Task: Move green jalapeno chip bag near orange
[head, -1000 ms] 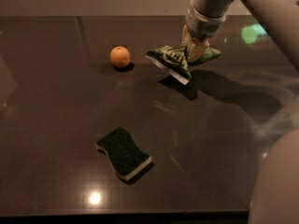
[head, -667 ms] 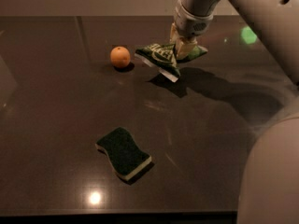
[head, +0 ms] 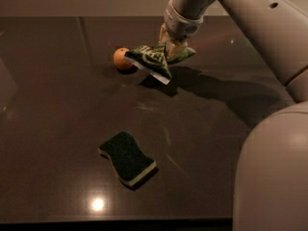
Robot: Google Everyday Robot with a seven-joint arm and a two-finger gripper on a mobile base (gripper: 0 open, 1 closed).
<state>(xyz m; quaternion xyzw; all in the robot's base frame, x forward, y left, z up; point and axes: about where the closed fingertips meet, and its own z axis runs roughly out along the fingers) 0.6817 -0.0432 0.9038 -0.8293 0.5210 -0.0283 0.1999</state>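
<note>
The green jalapeno chip bag [head: 153, 60] hangs crumpled in my gripper [head: 171, 48], which is starting to open at its upper right part and holds it just above the dark table. The bag's left tip reaches close to the orange [head: 121, 59], a small round fruit lying on the table at the back left of the bag. The bag casts a shadow on the table under it. My arm comes down from the upper right.
A dark green wavy sponge with a pale base [head: 127, 158] lies on the table in the front middle. The robot's pale body [head: 272, 172] fills the lower right. The dark glossy table [head: 53, 119] stretches across the view.
My gripper has carried the chip bag leftward toward the orange. The bag's left tip now sits right beside the orange. The sponge and the orange have not moved.
</note>
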